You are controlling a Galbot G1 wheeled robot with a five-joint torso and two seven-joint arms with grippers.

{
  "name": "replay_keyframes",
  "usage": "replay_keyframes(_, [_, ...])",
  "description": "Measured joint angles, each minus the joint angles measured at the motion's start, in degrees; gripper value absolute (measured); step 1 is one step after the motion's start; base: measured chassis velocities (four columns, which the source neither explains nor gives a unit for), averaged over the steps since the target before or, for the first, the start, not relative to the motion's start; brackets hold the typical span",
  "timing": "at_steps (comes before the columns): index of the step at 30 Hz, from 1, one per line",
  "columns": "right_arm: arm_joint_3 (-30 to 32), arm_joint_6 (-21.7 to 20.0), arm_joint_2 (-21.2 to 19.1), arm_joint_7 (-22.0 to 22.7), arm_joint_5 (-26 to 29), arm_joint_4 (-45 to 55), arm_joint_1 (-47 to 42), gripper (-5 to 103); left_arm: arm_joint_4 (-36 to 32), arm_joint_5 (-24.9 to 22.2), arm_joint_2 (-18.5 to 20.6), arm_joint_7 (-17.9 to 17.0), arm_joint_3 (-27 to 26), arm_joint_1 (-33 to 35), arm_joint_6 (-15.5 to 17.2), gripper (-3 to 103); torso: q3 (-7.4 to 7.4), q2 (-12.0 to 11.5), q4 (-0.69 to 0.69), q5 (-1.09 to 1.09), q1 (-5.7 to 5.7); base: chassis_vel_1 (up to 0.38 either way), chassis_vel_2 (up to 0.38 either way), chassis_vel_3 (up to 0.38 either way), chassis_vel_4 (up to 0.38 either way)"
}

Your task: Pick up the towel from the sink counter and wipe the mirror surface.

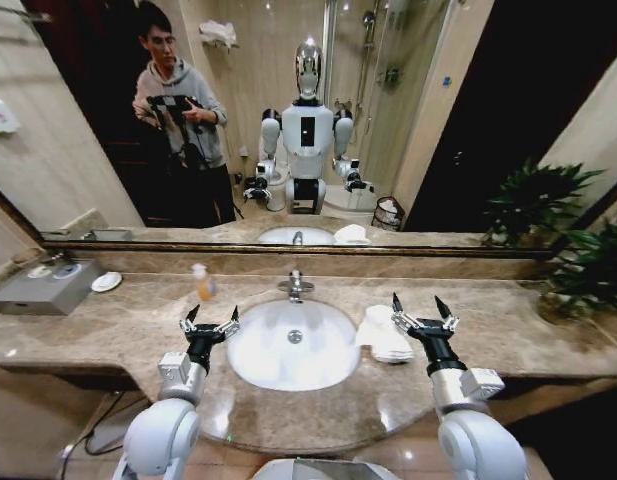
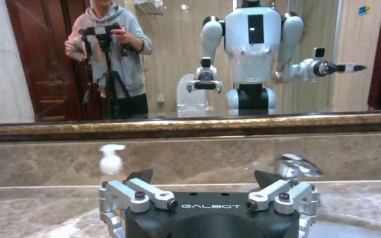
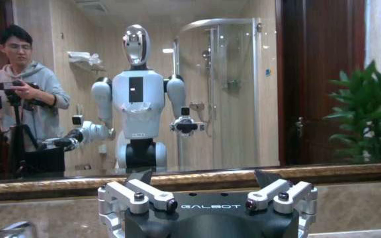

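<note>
Both grippers open, towel (image 1: 384, 334) beside basin (image 1: 294, 345)

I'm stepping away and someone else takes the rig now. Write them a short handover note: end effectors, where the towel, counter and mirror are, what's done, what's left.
Left end effector: open, empty, hovering over the counter at the basin's left edge.
Right end effector: open, empty, hovering just right of the towel, not touching it.
Towel: folded, lying on the counter right of the basin.
Mirror: on the wall behind the counter, above the backsplash.
Done: both arms are raised toward the counter; nothing is grasped.
Left: grasp the towel, lift it, wipe the mirror.
</note>
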Motion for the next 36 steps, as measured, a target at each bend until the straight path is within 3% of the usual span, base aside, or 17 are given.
replay_keyframes(17, [0.0,0.0,0.0,0.0,0.0,0.0,0.0,100,0.0,0.0,0.0,0.0,0.0,0.0,0.0,100,0.01,0.0,-0.01,-0.03,0.02,0.025,-0.003,-0.018,0.007])
replay_keyframes(36, [0.0,0.0,0.0,0.0,0.0,0.0,0.0,100,0.0,0.0,0.0,0.0,0.0,0.0,0.0,100,0.0,0.0,0.02,-0.04,-0.01,0.169,-0.181,-0.189,0.192])
